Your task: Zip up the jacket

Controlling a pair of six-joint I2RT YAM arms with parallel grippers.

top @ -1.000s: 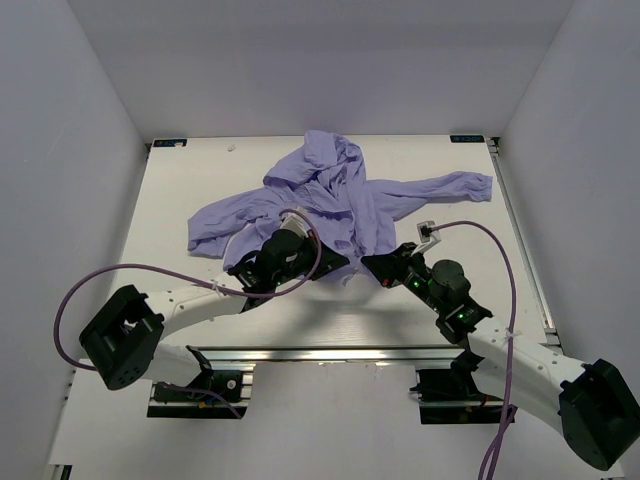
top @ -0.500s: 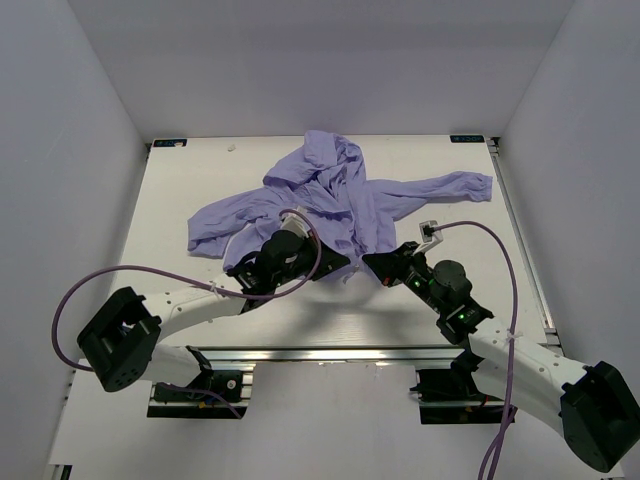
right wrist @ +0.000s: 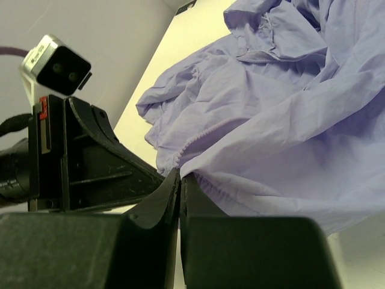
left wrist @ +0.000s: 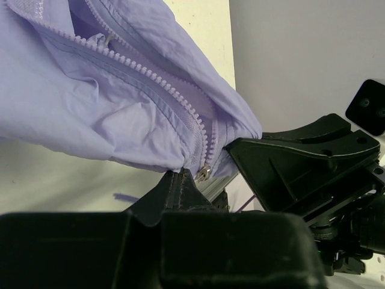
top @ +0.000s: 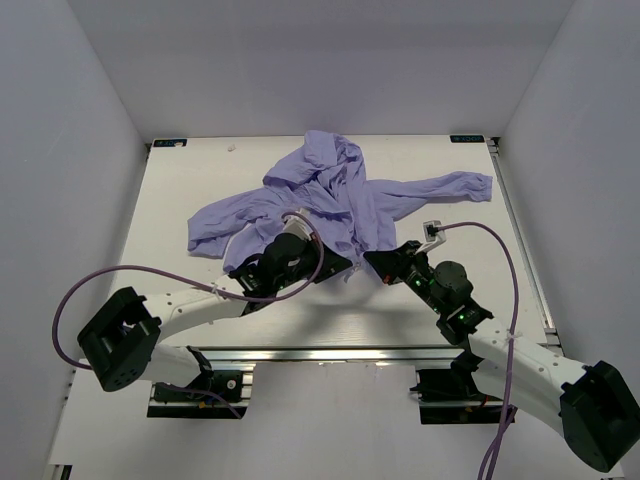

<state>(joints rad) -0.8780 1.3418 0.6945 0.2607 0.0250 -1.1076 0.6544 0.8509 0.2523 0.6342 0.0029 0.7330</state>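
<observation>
The lavender jacket lies crumpled on the white table, hood at the back, one sleeve stretched to the right. My left gripper is shut on the jacket's bottom hem beside the zipper; in the left wrist view the metal zipper slider hangs just right of my fingertips. My right gripper is shut on the hem's other bottom corner, by a row of zipper teeth. Both grippers hold the hem slightly raised, close together.
The table's front rail runs below the grippers. Purple cables loop from both arms. White walls close the table's left, back and right sides. The jacket's left sleeve spreads towards the left.
Both grippers have stayed almost still with the hem in them. The jacket's body has not moved.
</observation>
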